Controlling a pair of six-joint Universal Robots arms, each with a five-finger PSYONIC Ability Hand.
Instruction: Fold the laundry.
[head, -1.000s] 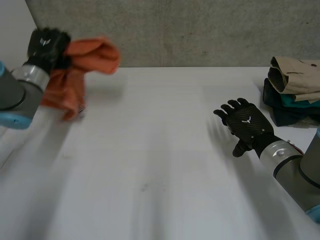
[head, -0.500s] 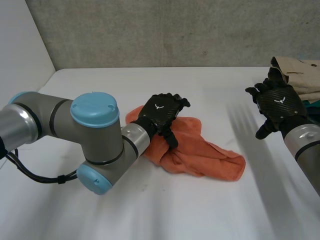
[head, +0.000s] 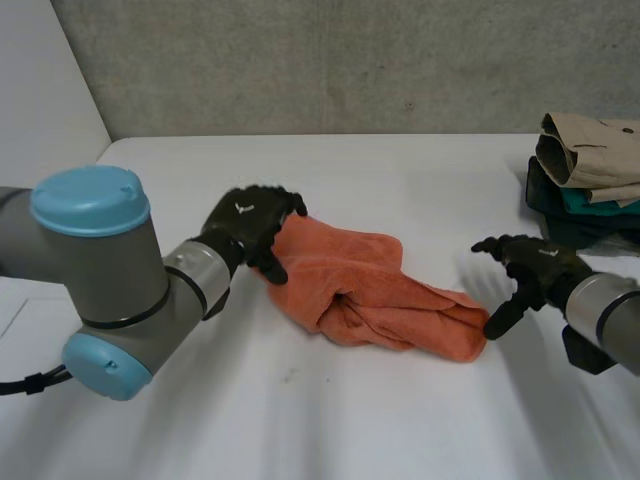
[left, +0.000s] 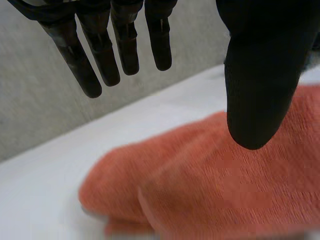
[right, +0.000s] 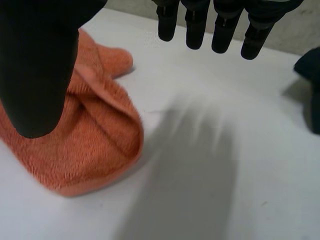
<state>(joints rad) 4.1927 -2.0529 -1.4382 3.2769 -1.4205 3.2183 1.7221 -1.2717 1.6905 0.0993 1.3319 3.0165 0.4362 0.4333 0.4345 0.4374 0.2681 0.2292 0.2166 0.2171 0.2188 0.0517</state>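
A crumpled orange towel (head: 375, 295) lies in a heap in the middle of the white table (head: 330, 420). My left hand (head: 252, 228) hovers at the towel's left end, open, holding nothing. In the left wrist view only its thumb (left: 260, 75) hangs over the orange towel (left: 215, 185). My right hand (head: 528, 268) is open just right of the towel's right end, not touching it. In the right wrist view its thumb (right: 40, 60) hangs over the towel (right: 85, 145) and its fingers (right: 220, 25) over bare table.
A stack of folded clothes (head: 588, 175), beige on top of teal and dark blue, sits at the table's far right edge. A grey wall (head: 340, 60) runs behind the table. My left arm (head: 100, 280) crosses the table's left side.
My left hand carried the towel in from the far left, dropped it mid-table, opened and drew back to its left end. My right hand swung down to the towel's right end.
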